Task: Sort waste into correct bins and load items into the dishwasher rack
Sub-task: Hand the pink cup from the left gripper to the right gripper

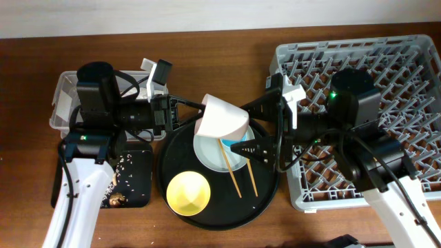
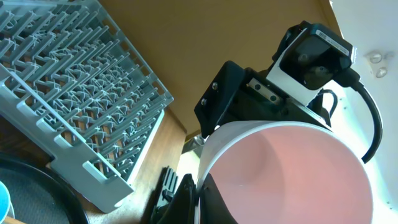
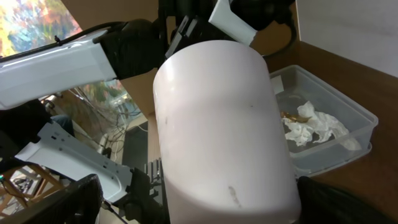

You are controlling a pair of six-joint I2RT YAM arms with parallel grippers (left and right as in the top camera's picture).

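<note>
Overhead view: the pink cup (image 1: 224, 118), white outside, is held on its side in the air above the round black tray (image 1: 172, 155). The left jaws are closed on its rim. The right jaws are spread wide, one finger on each side of the cup's closed end; whether they touch it cannot be told.

Left wrist view: the pink inside of the cup (image 2: 292, 174) faces this camera, with the rack (image 2: 81, 93) beyond it.

Right wrist view: the cup's white wall (image 3: 224, 124) fills the middle of the frame. Behind it the clear tub (image 3: 364, 118) is seen with crumpled white paper (image 3: 314, 127) inside.

On the round tray a pale plate (image 1: 207, 155) is seen, with the light-blue cup (image 1: 239, 145) on it. The chopsticks (image 1: 233, 172) lie across the plate's edge and onto the tray. The yellow bowl (image 1: 188, 192) stands upright at the tray's near edge.

The rack (image 1: 406, 76) sits on the surface (image 1: 227, 41) just right of the round tray. The clear tub (image 1: 63, 86) and the shallow black tray (image 1: 138, 172) are placed to the left; pale crumbs (image 1: 124, 165) are scattered in the shallow tray.
</note>
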